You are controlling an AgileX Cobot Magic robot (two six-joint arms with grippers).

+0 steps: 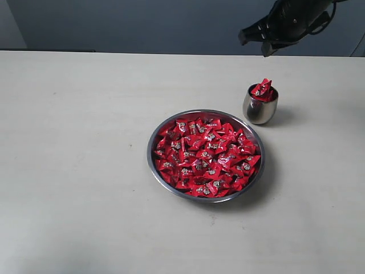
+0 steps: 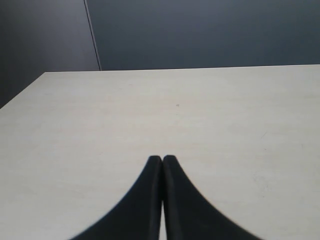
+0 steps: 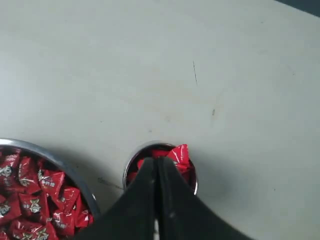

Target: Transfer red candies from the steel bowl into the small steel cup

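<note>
The steel bowl point(image 1: 150, 149) sits mid-table, filled with red candies point(image 1: 205, 157). To its right and farther back stands the small steel cup point(image 1: 259, 109), with a few red candies point(image 1: 263, 91) heaped above its rim. My right gripper point(image 1: 255, 45) hangs high over the cup. In the right wrist view its fingertips point(image 3: 156, 161) press together with nothing between them, directly over the cup point(image 3: 126, 172) and its candies point(image 3: 180, 154). The bowl's rim point(image 3: 60, 160) shows beside it. My left gripper point(image 2: 162, 159) is shut and empty over bare table, out of the exterior view.
The pale table point(image 1: 74, 142) stretches wide on the left and in front of the bowl. A dark wall point(image 1: 142, 23) runs behind the table's far edge.
</note>
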